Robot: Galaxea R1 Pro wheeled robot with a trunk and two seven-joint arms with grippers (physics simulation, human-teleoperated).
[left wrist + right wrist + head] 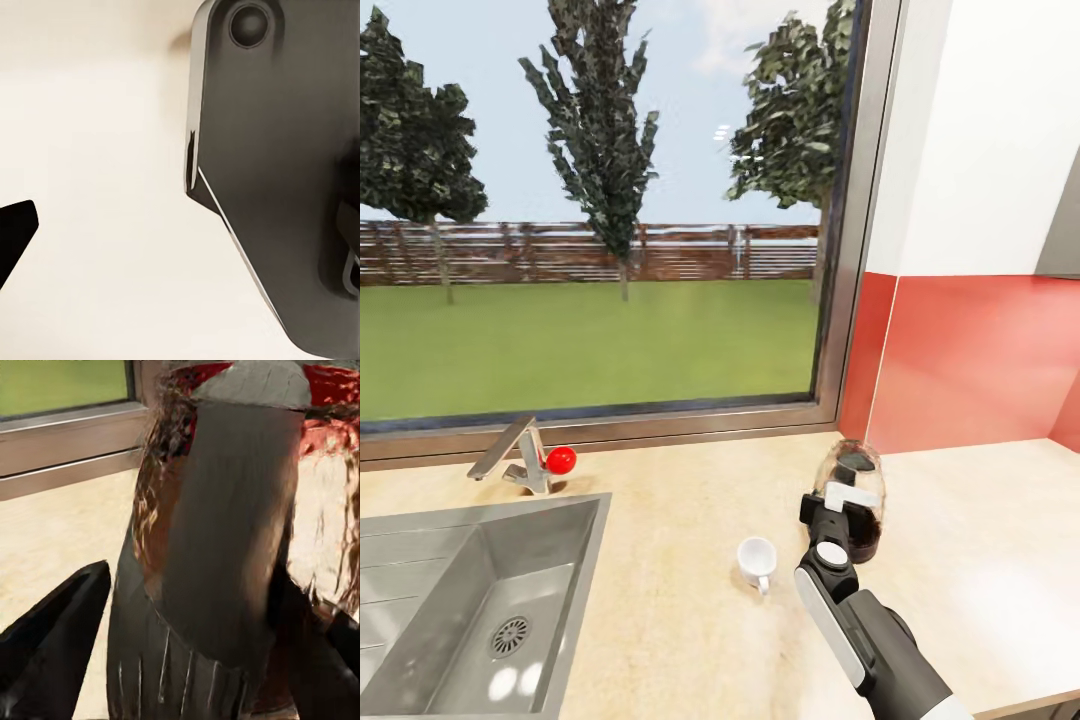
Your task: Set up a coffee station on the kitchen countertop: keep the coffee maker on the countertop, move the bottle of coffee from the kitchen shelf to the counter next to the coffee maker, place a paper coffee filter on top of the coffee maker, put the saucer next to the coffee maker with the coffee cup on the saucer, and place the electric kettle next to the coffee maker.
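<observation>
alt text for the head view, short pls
The right gripper is at a glass electric kettle on a beige countertop, with a white coffee cup standing left of it. Farther left are a steel sink and faucet under a garden window.

The right gripper [847, 505] reaches over the beige countertop [980, 520], its fingers set on either side of the handle of the glass electric kettle. Just to its left stands a white coffee cup [757, 561]. Farther left are the steel sink [470, 590] and faucet [520, 455], beneath the window [600, 210].
</observation>
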